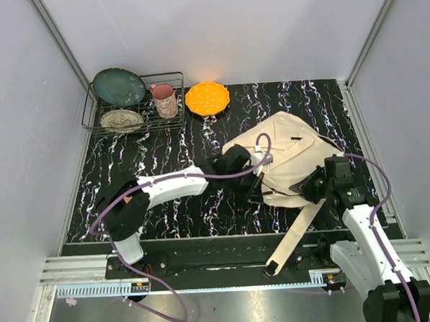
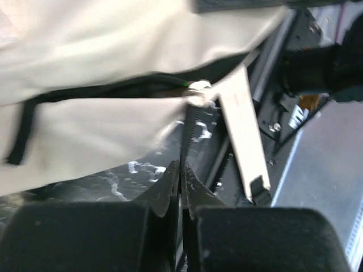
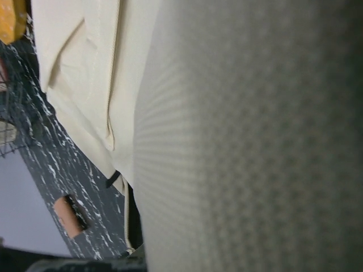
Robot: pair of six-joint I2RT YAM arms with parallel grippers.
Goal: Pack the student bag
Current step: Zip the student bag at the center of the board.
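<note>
The student bag [image 1: 290,150], a cream canvas backpack, lies on the right half of the dark marbled table. My left gripper [image 1: 257,166] sits at the bag's left edge. In the left wrist view it [image 2: 180,165] is shut on a thin black zipper pull [image 2: 185,130] that runs up to the slider on the cream canvas [image 2: 102,51]. My right gripper [image 1: 311,187] is pressed into the bag's near right edge. Canvas [image 3: 238,141] right against the lens fills the right part of the right wrist view and hides the fingers.
A cream webbing strap [image 1: 294,232] trails from the bag over the table's front edge [image 2: 241,130]. At the back left stand a wire rack [image 1: 91,117] with two plates, a pink mug [image 1: 165,100] and an orange plate [image 1: 207,98]. Walls close in on three sides.
</note>
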